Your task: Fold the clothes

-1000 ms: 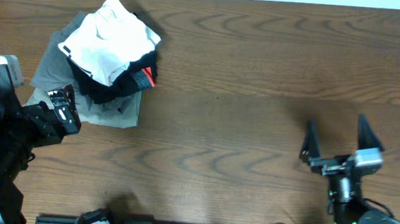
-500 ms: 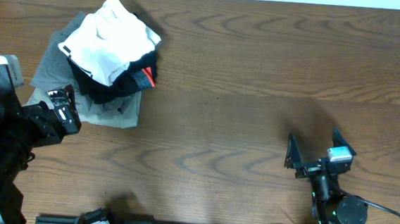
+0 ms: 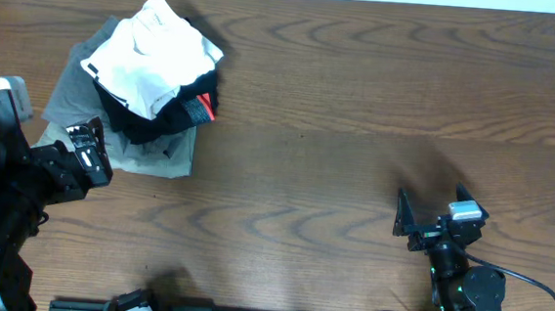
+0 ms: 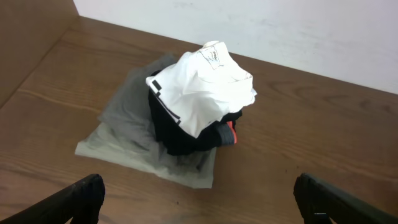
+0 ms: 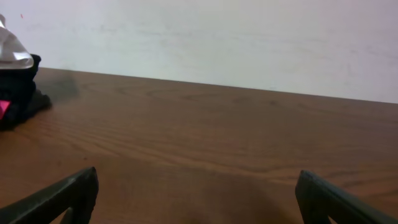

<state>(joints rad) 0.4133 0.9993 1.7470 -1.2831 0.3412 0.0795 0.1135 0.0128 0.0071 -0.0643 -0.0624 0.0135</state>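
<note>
White T-shirt (image 3: 152, 54) tops black garment (image 3: 158, 120) and grey garments (image 3: 155, 155) at ten o'clock, lying eight-to-two; left gripper (image 4: 199, 200) and right gripper (image 3: 430, 210) fingers spread.

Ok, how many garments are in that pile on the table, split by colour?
White: 1, the T-shirt on top
Black: 1, the black garment with a red tag, under it
Grey: 2, a darker grey garment and a lighter grey garment at the bottom, as far as the layers show
Total: 4
</note>
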